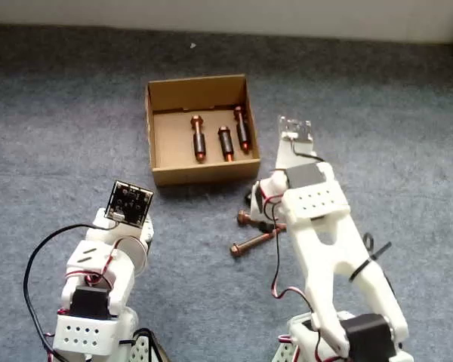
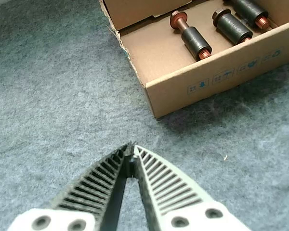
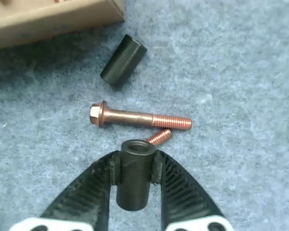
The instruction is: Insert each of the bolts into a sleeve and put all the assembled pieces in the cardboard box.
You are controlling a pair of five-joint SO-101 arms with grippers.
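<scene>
Sleeve clamped in right gripper, jaws snug round its middle, bore pointing away from wrist. Bolt flat on carpet just past jaw tips, long axis crosswise to bore, so no straight poke-in imo. Second bolt peeks out behind sleeve. Spare sleeve further out by cardboard box corner, all mid-carpet. Left gripper pinched closed, empty, well off; right arm way nearer. Three assembled pieces already in box.

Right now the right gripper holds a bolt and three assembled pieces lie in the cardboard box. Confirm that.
Not quite: the right gripper holds a black sleeve instead, as the right wrist view shows. Three assembled pieces do lie in the cardboard box.
</scene>
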